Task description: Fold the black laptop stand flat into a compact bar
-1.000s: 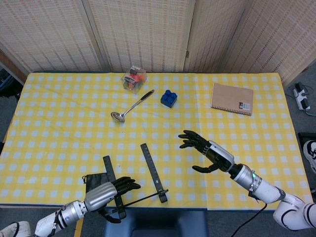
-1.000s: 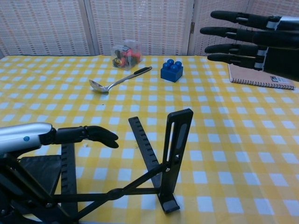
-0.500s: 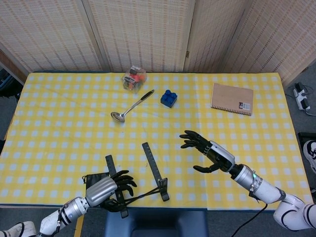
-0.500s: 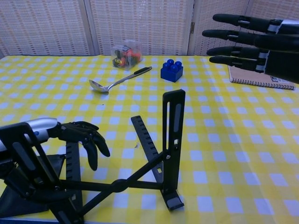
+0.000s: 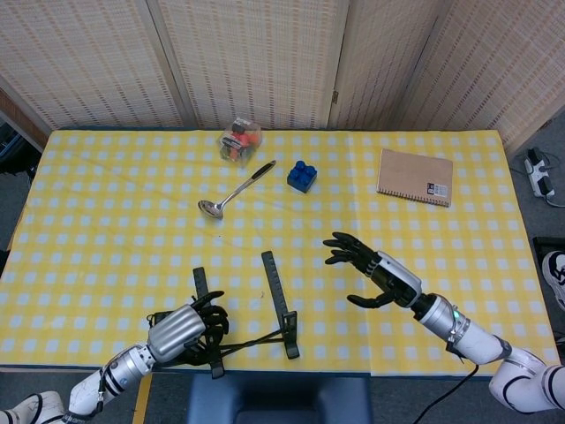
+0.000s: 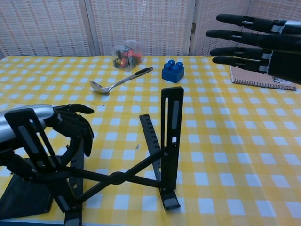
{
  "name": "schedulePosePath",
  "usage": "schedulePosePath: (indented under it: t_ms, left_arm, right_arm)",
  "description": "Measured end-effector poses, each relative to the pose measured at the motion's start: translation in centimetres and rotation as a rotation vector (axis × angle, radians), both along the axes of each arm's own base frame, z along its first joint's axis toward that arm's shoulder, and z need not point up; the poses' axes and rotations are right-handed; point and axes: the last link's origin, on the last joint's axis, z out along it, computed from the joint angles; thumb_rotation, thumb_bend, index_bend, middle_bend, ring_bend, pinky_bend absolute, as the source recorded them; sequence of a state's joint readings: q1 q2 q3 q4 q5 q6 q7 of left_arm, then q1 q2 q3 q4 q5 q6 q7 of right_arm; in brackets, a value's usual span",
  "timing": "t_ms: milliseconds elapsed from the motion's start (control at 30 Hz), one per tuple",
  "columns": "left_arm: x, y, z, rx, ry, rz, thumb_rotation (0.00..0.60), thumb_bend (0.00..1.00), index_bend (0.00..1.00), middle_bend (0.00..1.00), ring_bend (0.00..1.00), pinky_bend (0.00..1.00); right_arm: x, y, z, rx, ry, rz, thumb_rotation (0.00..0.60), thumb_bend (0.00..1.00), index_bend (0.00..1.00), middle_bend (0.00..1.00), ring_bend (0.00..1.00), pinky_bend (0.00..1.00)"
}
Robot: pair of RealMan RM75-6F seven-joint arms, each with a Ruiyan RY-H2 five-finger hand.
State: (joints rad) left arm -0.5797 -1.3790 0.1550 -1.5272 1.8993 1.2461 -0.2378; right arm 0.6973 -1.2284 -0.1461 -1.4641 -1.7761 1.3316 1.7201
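The black laptop stand (image 5: 281, 305) (image 6: 170, 136) stands partly unfolded near the table's front edge, its two notched rails on the cloth and its crossed bars (image 6: 113, 178) joining them. Both end pieces are raised upright in the chest view. My left hand (image 5: 181, 331) (image 6: 70, 125) curls its fingers around the stand's raised left end piece and grips it. My right hand (image 5: 371, 272) (image 6: 254, 42) hovers open to the right of the stand, fingers spread, touching nothing.
A black pouch (image 6: 26, 200) lies under the stand's left side. Further back are a spoon (image 5: 234, 190), a blue brick (image 5: 302, 175), a clear box of coloured pieces (image 5: 240, 140) and a brown notebook (image 5: 415, 177). The stand sits close to the front edge.
My left hand has curled down around the raised left end piece. The end pieces have risen more upright. My right hand has hardly moved.
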Motion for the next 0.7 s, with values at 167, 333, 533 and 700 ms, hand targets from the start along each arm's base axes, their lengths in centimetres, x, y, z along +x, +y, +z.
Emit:
schedulePosePath:
  t_ms: [167,333,533,700]
  left_arm:
    - [0.3,0.7,0.5,0.087,0.031,-0.059,0.6,0.36,0.68,0.47,0.3,0.1]
    - [0.7,2.3,0.9,0.17,0.059,-0.095,0.6,0.36,0.67,0.47,0.3,0.1]
    - [1.0,4.5,1.0,0.259,0.097,-0.129,0.6,0.36,0.63,0.47,0.29,0.1]
    - [0.9,5.7,0.9,0.256,0.116,-0.112,0.6,0.35,0.5,0.45,0.25,0.07]
  right_arm:
    - [-0.1,0.0,0.1,-0.001,-0.003,-0.002,0.6,0.31,0.0,0.11,0.2,0.0]
    - [-0.2,0.1,0.2,-0.006,-0.006,-0.004,0.6,0.31,0.0,0.11,0.2,0.0]
    - [-0.3,0.2,0.0,-0.005,-0.006,-0.006,0.6,0.31,0.0,0.11,0.2,0.0]
    - [-0.4,0.3,-0.1,-0.002,-0.006,-0.007,0.6,0.31,0.0,0.11,0.19,0.0]
